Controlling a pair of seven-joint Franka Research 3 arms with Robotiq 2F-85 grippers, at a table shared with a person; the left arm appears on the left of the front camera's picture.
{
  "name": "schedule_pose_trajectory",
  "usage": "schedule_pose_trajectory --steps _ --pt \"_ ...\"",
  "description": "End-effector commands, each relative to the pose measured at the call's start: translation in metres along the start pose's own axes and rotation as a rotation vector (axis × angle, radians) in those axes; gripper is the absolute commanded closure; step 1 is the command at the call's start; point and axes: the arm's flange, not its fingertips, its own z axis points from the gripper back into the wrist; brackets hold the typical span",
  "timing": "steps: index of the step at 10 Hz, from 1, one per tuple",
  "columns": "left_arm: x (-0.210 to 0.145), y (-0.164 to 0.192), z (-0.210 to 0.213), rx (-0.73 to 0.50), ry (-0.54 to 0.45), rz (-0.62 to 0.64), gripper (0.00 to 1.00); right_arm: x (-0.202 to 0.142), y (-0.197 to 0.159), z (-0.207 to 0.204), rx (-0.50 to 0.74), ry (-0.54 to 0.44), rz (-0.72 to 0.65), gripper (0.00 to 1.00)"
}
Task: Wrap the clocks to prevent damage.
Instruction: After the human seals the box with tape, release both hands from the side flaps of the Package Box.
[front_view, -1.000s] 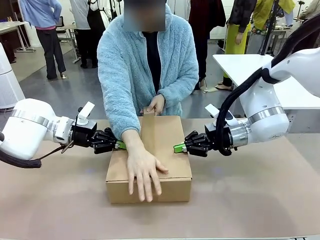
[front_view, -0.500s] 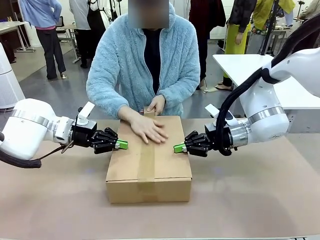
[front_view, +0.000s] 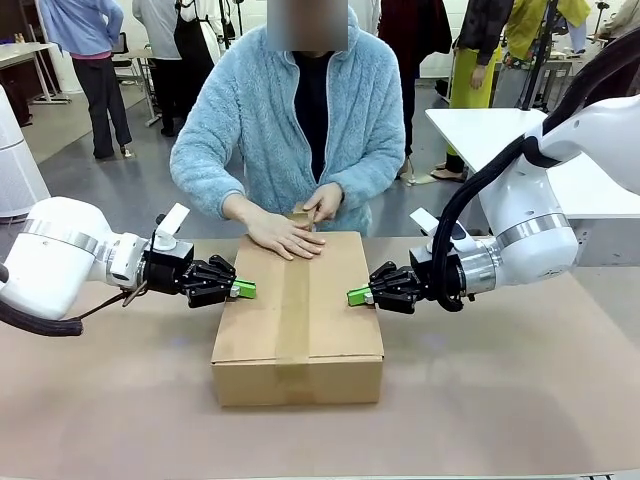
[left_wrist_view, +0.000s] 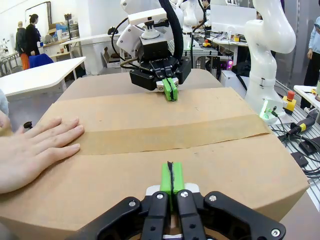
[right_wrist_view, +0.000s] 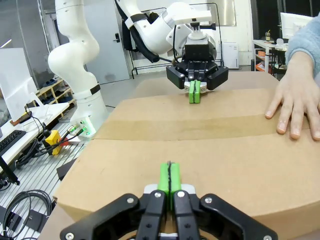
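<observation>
Right now your cardboard box (front_view: 298, 318) sits mid-table, nearer the person's edge, its long axis running from you toward the person, with a strip of brown tape (front_view: 293, 305) along that axis over the top seam. No bubble-wrapped clocks are visible, so you cannot tell where they are. Your left gripper (front_view: 243, 289) has its jaws clenched on nothing, green tips just at the box's left top edge. Your right gripper (front_view: 358, 296) is likewise clamped empty at the right top edge. At the far edge, the person's hand (front_view: 283, 238) presses flat on the tape; the other hand (front_view: 325, 203) pinches its end.
</observation>
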Motion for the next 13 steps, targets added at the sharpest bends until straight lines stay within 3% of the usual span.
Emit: schedule_pose_trajectory --steps 1,11,12,13 --pt "0.0 0.001 -0.005 0.01 0.009 -0.003 1.0 -0.003 0.001 0.0 -0.004 0.011 -0.004 0.99" --pt "0.0 0.001 -0.005 0.01 0.009 -0.003 1.0 -0.003 0.001 0.0 -0.004 0.011 -0.004 0.99" --pt "0.0 0.0 0.0 0.0 0.0 0.0 1.0 0.0 0.0 0.0 0.0 0.0 0.0 0.99" --pt "0.026 0.004 0.016 -0.016 0.029 0.034 1.0 0.03 0.006 0.013 0.019 0.051 0.001 0.99"
